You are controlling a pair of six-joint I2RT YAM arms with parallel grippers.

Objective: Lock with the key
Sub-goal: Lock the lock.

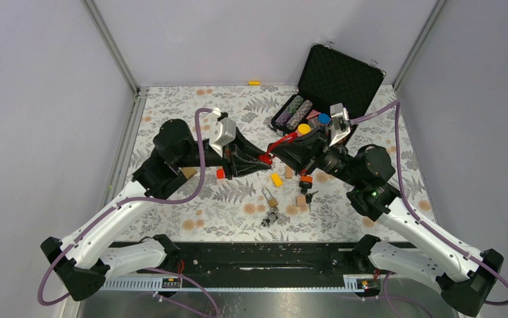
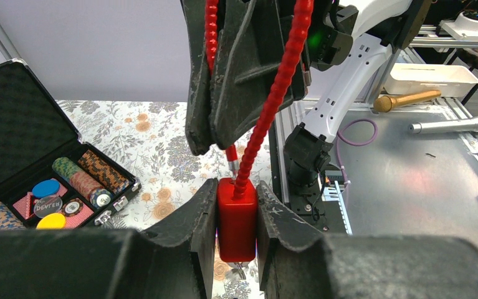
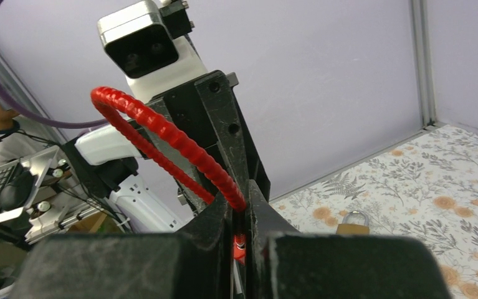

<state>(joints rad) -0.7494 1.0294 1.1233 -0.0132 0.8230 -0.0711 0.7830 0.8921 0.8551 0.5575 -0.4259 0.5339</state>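
Clamping red lock (image 2: 236, 224) in left hand (image 2: 236, 194), right hand (image 3: 241, 215) pinching cable (image 3: 161, 128)

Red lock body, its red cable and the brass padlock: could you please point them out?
red lock body (image 2: 236, 218), left wrist view, front face.
red cable (image 2: 275, 93), left wrist view, ribbed sleeve.
brass padlock (image 3: 350, 229), right wrist view, its body.

a round grey button (image 2: 48, 204) in the open case (image 2: 12, 106) at the far right read "dealer"; nothing else was legible.
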